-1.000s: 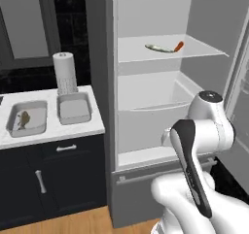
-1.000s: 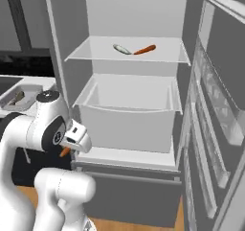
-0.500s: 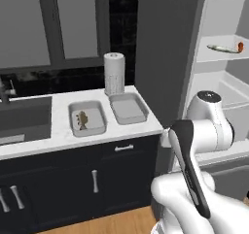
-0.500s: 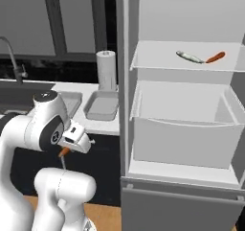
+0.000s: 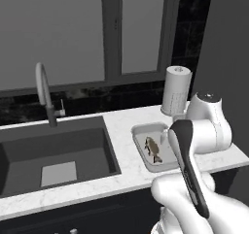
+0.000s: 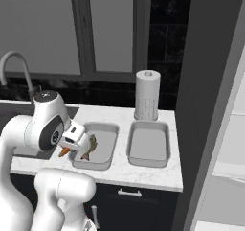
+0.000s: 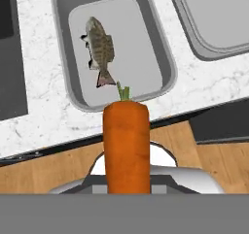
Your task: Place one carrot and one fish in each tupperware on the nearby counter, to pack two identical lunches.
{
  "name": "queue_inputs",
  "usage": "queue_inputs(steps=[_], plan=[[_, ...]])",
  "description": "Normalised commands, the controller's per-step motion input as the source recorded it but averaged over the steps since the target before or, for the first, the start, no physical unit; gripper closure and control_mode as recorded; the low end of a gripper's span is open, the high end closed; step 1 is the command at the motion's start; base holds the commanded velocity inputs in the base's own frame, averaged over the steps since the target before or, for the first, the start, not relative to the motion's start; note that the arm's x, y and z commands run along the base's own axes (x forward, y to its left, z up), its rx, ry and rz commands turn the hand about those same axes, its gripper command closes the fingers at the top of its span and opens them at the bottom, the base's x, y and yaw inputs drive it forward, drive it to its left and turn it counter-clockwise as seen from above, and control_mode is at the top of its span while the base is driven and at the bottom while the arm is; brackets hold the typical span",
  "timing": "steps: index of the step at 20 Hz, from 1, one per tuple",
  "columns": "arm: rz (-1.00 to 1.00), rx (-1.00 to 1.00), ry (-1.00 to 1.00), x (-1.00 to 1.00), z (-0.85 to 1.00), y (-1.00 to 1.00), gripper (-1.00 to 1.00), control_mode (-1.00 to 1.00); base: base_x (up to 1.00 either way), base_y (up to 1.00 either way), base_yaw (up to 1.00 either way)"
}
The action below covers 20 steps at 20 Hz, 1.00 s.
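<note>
Kitchen counter [image 6: 143,170], front edge: gripper [image 6: 72,147] clamps carrot [image 7: 126,145] short of tupperware [image 7: 163,58] holding fish [image 7: 99,48]. Best carry carrot clear over near rim, lower beside fish, release.

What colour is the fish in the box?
Mottled brown and olive fish, clearest in the hand view.

Two tupperware [image 6: 94,148] [image 6: 149,144], one fish [image 7: 99,49], one carrot [image 7: 126,145]

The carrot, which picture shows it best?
The hand view: the carrot stands big and orange in the shut gripper, leafy end up. The right base view shows a small orange tip. In the left base view the arm hides it.
</note>
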Motion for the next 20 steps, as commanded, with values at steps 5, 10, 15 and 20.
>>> queue_inputs(steps=[5,10,15,20], plan=[[0.0,0.0,0.13,0.99,-0.4,0.26,1.0,-1.0,0.0,0.0,0.0],[0.0,0.02,0.12,0.76,-0.37,-0.32,1.0,-1.0,0.0,0.0,0.0],[0.0,0.04,0.08,0.57,-0.37,-0.46,1.0,-1.0,0.0,0.0,0.0],[0.0,0.01,0.02,0.58,-0.42,-0.25,1.0,-1.0,0.0,0.0,0.0]])
